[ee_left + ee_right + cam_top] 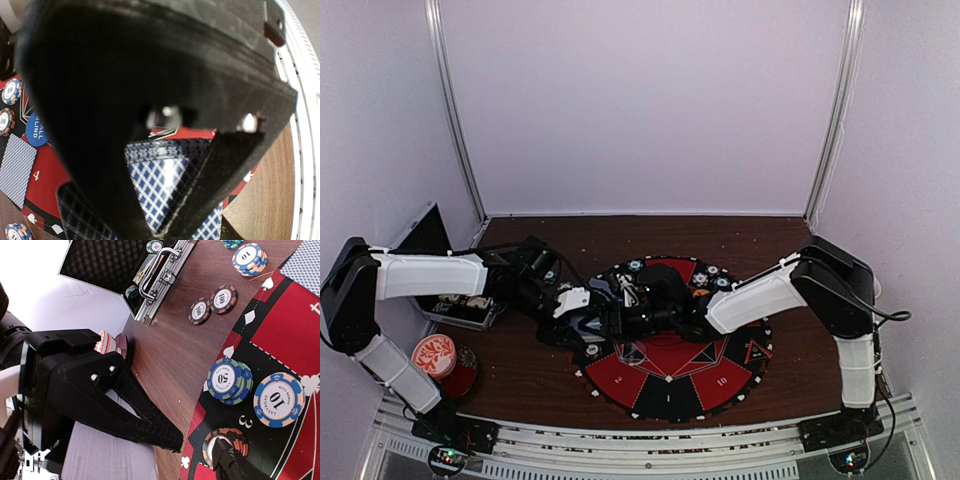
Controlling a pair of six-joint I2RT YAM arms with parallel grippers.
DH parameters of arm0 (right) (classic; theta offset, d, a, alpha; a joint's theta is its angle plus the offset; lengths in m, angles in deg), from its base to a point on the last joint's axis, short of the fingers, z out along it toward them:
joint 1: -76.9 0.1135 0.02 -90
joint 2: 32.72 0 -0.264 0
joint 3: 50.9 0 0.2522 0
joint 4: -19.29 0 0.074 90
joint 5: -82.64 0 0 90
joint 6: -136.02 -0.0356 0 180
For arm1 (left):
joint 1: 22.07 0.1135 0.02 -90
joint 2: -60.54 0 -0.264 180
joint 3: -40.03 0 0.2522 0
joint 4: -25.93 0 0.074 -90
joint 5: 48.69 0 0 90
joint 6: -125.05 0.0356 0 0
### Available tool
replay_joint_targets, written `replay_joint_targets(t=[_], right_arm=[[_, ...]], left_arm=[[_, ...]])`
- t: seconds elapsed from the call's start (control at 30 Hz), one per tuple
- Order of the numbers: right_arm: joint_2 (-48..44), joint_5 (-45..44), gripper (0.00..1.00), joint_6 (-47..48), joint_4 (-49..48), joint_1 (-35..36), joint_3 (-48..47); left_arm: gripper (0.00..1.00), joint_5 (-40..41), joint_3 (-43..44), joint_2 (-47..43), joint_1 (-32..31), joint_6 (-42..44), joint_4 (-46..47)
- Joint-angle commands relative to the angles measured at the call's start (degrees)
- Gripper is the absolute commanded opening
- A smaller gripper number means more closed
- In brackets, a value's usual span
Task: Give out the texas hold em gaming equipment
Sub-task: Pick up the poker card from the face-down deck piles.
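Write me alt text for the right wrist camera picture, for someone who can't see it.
The right gripper, fingers apart, hovers at an orange-and-black chip stack on the red-and-black mat, beside a green 50 stack and a blue 10 chip. Beyond, on the wooden table, lie two dark 100 chips and an open metal case.

The left arm (425, 275) at frame left and right arm (760, 295) at frame right had white shells, black joints, thin black cables and matte black fingers (140, 420) beside 2 pale screws.
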Motion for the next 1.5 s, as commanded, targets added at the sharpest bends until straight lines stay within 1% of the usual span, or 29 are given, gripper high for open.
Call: replay_joint_targets(t=[0.0,0.23,0.33,0.5,0.63,0.7,0.9,0.97,1.0,1.03,1.07,1.2,1.33,1.47], right_arm=[[-2.1,-5.5,0.62,0.7,7.0,-1.7,2.0],[-4.8,-7.7,0.54,2.1,9.7,-2.6,4.0],[-5.6,-7.7,0.49,2.4,9.9,-2.8,4.5],[-7.3,-5.9,0.36,2.9,9.7,-2.8,4.9],[-9.4,-3.6,0.22,3.1,8.7,-2.6,5.2],[-10.3,-2.8,0.17,3.3,8.4,-2.4,5.3],[-13.8,-2.7,0.07,3.7,9.3,-2.2,6.1],[-14.3,-2.9,0.07,3.9,9.8,-2.2,6.3],[-14.4,-2.9,0.1,4.0,9.8,-2.2,6.3],[-14.3,-2.8,0.18,3.9,9.9,-2.2,6.4],[-14.0,-2.6,0.22,3.9,9.8,-2.2,6.2],[-12.6,-2.2,0.35,3.8,9.9,-2.1,5.7],[-12.8,-2.6,0.37,4.3,10.7,-2.1,5.8],[-14.3,-3.0,0.34,4.9,11.2,-2.1,6.5]], left_arm=[[0.43,-1.8,0.3,-0.6,-0.2,0.3,1.6],[0.43,-1.9,0.3,-0.5,-0.2,0.3,1.6],[0.43,-1.8,0.3,-0.4,-0.3,0.3,1.6],[0.43,-1.7,0.3,-0.4,-0.2,0.3,1.6],[0.43,-1.7,0.3,-0.1,-0.2,0.3,1.6],[0.43,-1.6,0.4,0.0,-0.3,0.3,1.5],[0.43,-1.7,0.4,-0.1,-0.3,0.3,1.6],[0.43,-1.7,0.4,-0.1,-0.3,0.3,1.6],[0.43,-1.7,0.4,-0.1,-0.2,0.3,1.6],[0.43,-1.7,0.4,-0.1,-0.2,0.3,1.5],[0.43,-1.7,0.4,-0.1,-0.3,0.3,1.5],[0.43,-1.6,0.4,-0.1,-0.3,0.3,1.6],[0.43,-1.7,0.4,-0.1,-0.3,0.3,1.6],[0.43,-1.6,0.4,0.0,-0.3,0.3,1.6]])
